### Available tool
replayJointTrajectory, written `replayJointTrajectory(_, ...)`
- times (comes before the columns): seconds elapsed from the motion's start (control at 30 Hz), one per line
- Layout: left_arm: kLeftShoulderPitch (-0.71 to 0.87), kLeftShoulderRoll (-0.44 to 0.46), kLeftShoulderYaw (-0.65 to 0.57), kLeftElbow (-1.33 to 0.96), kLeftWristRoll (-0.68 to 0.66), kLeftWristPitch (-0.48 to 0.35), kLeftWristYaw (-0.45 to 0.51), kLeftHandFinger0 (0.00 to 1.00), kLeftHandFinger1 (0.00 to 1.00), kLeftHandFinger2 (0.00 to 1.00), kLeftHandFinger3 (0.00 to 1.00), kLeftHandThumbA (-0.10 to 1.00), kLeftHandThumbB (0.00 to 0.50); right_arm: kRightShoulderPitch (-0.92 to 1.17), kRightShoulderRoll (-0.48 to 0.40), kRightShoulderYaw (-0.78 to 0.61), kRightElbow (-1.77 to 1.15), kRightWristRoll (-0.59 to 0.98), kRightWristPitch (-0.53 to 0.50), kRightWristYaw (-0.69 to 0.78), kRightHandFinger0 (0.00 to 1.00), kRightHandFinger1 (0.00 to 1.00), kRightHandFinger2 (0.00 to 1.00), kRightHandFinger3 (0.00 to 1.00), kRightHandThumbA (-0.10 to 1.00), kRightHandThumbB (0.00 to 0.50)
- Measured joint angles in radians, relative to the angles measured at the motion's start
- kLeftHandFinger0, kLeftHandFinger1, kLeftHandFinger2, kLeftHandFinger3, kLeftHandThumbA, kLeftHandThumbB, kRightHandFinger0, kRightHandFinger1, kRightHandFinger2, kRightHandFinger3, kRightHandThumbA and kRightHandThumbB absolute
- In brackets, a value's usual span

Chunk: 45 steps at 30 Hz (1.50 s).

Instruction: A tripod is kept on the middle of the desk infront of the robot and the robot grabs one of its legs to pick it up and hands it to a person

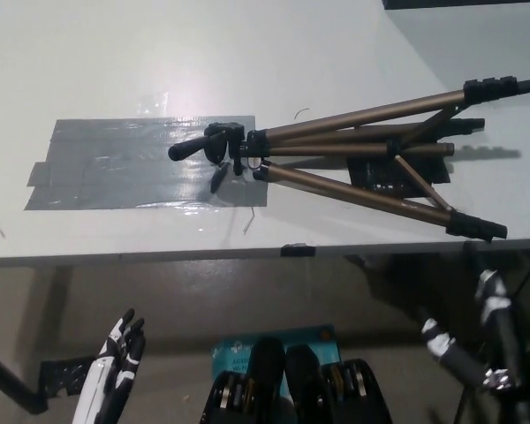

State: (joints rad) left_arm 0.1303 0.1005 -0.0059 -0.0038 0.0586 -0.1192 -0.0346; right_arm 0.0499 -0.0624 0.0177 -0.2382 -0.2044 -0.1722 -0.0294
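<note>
R hand (477, 346) empty, fingers apart | L hand (115, 360) idle, empty, splayed | step: pre-reach | next: fwd to tripod leg (362, 194) ahead on bench (247, 53)

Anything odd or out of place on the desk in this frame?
The tripod lies on its side, legs splayed rightward, not standing. Its head rests on a patch of grey tape whose left strips jut unevenly. Nothing looks spilled or broken.
</note>
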Motion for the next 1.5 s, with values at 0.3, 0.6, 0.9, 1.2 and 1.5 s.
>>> replayJointTrajectory(0.3,0.021,-0.001,0.001,0.0,-0.003,-0.004,0.0,1.0,1.0,1.0,1.0,0.83,0.0,-0.295,-0.132,-0.004,-0.135,-0.183,0.129,0.045,1.0,1.0,1.0,1.0,1.0,0.324)
replayJointTrajectory(0.6,0.032,0.001,0.0,0.0,-0.003,-0.02,0.0,1.0,1.0,1.0,1.0,0.78,0.0,-0.49,-0.18,0.078,-0.082,-0.348,0.26,0.116,1.0,1.0,1.0,1.0,1.0,0.353)
replayJointTrajectory(0.9,0.056,-0.011,-0.005,-0.002,-0.005,-0.025,-0.001,1.0,1.0,1.0,1.0,0.74,0.0,-0.617,-0.207,0.171,0.096,-0.487,0.364,0.184,1.0,1.0,1.0,1.0,0.91,0.364)
replayJointTrajectory(1.2,0.063,-0.013,-0.012,-0.002,-0.006,-0.025,-0.002,1.0,1.0,1.0,1.0,0.7,0.009,-0.745,-0.197,0.256,0.265,-0.59,0.407,0.19,1.0,1.0,1.0,1.0,0.93,0.342)
replayJointTrajectory(1.5,0.076,-0.011,-0.041,-0.008,-0.003,-0.022,-0.008,1.0,1.0,1.0,1.0,0.63,0.0,-0.807,-0.186,0.291,0.435,-0.662,0.409,0.138,1.0,1.0,1.0,1.0,0.87,0.322)
